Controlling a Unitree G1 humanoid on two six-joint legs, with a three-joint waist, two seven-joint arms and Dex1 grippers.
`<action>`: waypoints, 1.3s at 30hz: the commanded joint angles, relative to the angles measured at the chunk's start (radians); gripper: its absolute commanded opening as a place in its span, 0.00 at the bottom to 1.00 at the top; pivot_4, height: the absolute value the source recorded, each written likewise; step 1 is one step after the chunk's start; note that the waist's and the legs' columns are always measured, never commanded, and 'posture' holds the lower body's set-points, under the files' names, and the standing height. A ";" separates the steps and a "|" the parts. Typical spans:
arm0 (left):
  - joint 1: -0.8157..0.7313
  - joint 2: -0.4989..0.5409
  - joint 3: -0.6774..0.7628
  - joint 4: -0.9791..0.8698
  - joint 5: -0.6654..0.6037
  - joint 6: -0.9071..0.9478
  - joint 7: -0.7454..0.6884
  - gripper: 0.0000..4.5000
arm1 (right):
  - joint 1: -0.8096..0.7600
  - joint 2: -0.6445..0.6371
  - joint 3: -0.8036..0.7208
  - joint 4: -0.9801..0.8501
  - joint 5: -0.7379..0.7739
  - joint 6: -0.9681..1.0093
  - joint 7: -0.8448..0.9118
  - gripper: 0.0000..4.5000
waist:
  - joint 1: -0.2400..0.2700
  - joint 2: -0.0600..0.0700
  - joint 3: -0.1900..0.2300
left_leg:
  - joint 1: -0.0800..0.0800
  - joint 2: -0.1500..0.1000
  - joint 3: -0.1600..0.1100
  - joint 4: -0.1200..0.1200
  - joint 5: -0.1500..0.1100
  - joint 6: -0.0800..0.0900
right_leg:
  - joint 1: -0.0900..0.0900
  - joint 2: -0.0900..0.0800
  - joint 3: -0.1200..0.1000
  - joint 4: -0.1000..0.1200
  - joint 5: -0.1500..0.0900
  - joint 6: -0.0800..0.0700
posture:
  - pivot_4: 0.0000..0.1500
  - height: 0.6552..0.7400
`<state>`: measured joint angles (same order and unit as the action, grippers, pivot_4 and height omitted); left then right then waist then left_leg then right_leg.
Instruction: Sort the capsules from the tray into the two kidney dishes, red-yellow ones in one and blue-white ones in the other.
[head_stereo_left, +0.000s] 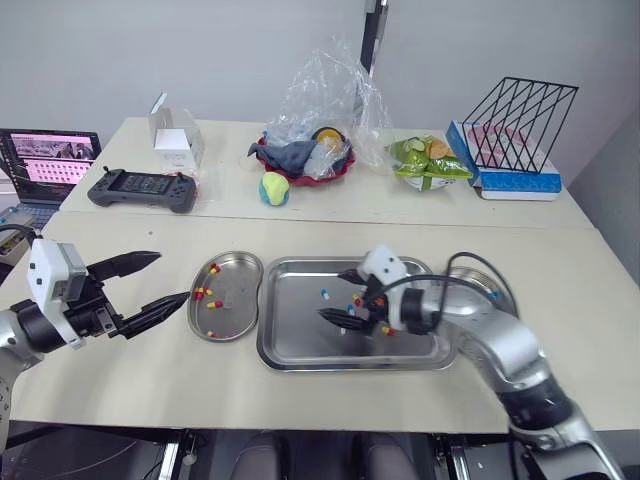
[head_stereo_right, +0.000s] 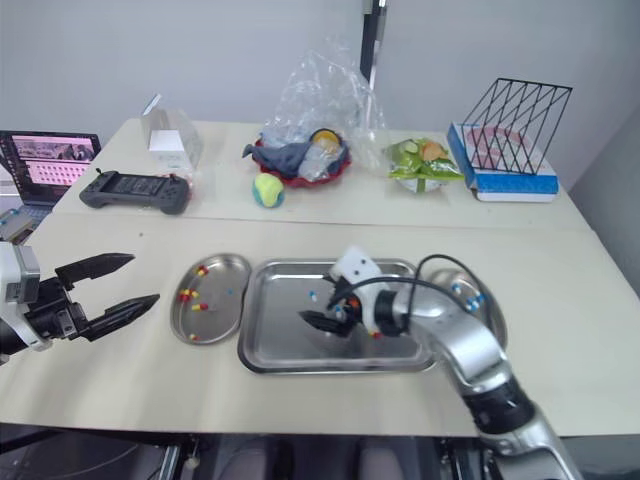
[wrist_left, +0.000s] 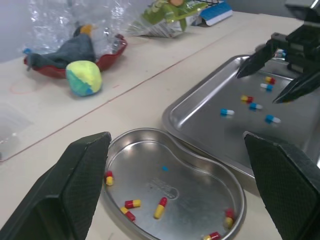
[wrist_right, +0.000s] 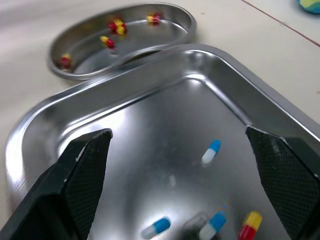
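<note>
Right end effector (head_stereo_left: 343, 296) wide open, holding nothing, over rectangular steel tray (head_stereo_left: 300, 352) with loose blue-white capsules (wrist_right: 211, 151) between its fingers. Left end effector (head_stereo_left: 170, 278) wide open, empty, over cream surface (head_stereo_left: 120, 385), just left of steel kidney dish (head_stereo_left: 246, 266) containing red-yellow capsules (head_stereo_left: 200, 294).

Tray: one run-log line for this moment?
left pincer open, empty, beside kidney dish with red-yellow capsules | right pincer open, low over tray | tray holds blue-white capsules plus red-yellow capsules
</note>
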<state>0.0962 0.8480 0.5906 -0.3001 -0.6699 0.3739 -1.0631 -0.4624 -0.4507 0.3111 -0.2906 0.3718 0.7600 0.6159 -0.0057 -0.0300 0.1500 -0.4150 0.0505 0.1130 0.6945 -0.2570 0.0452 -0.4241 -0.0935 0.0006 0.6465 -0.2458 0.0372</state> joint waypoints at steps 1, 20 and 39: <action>0.011 -0.004 0.036 -0.044 -0.004 -0.022 0.019 0.99 | -0.047 0.044 0.013 0.047 -0.048 0.010 -0.043 1.00 | 0.000 0.000 0.000 | 0.000 0.000 0.000 0.000 0.000 0.000 | 0.000 0.000 0.000 0.000 0.000 0.000 | 1.00 0.77; 0.012 -0.002 0.024 -0.053 0.038 -0.047 0.056 1.00 | -0.088 0.120 0.050 0.215 -0.187 -0.010 -0.045 0.01 | -0.008 0.000 0.000 | 0.000 0.000 0.000 -0.001 0.000 -0.001 | 0.000 0.000 -0.001 0.000 0.000 -0.001 | 1.00 0.77; -0.220 -0.027 -0.141 0.186 0.178 -0.197 0.095 1.00 | 0.023 -0.396 -0.429 0.238 -0.024 -0.048 0.275 0.01 | 0.016 0.001 0.000 | -0.001 -0.001 0.001 -0.002 -0.001 0.001 | 0.001 -0.001 -0.003 -0.004 0.000 -0.001 | 1.00 0.77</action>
<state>-0.1039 0.8178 0.4481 -0.1328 -0.5108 0.2160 -0.9876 -0.4636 -0.7994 -0.0400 -0.0636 0.3576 0.7387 0.8640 0.0100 -0.0294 0.1504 -0.4161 0.0495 0.1153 0.6923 -0.2576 0.0460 -0.4232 -0.0945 -0.0035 0.6419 -0.2459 0.0366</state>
